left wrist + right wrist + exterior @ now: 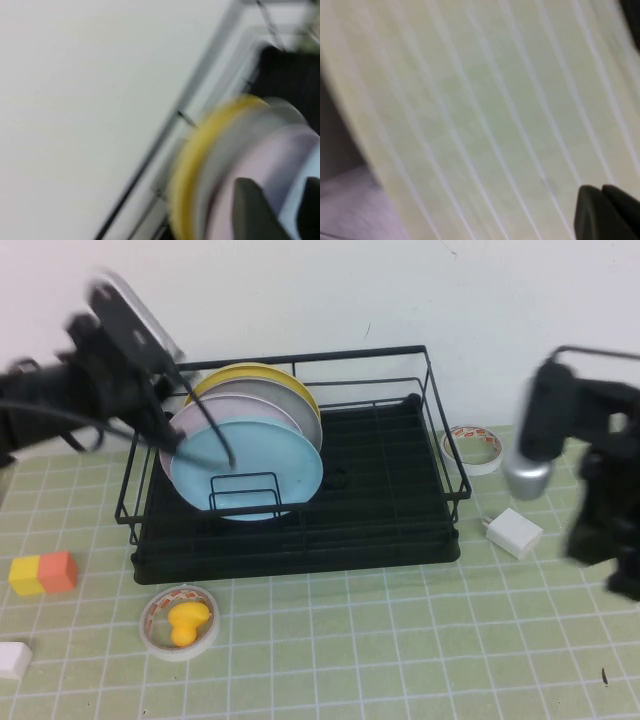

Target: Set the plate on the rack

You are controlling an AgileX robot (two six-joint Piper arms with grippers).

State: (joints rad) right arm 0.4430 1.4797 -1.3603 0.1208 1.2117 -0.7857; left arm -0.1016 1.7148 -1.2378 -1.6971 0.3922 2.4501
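Observation:
The light blue plate (255, 472) stands on edge in the black wire rack (390, 490), frontmost in a row with a pale pink plate (235, 412), a grey plate (285, 400) and a yellow plate (250, 372) behind it. My left gripper (200, 445) is partly open and closing, moving in the air above the rack's left end. The left wrist view shows both fingers (255, 210) apart over the pink plate (265, 160) and the blue plate (300, 175). My right gripper (605, 540) hangs shut and empty at the far right, over the mat (470, 110).
A tape roll (472, 448) and a white charger (513, 532) lie right of the rack. A yellow duck (186, 620) sits inside another tape roll in front of the rack. Orange and yellow blocks (45, 573) and a white block (12, 660) lie at the left.

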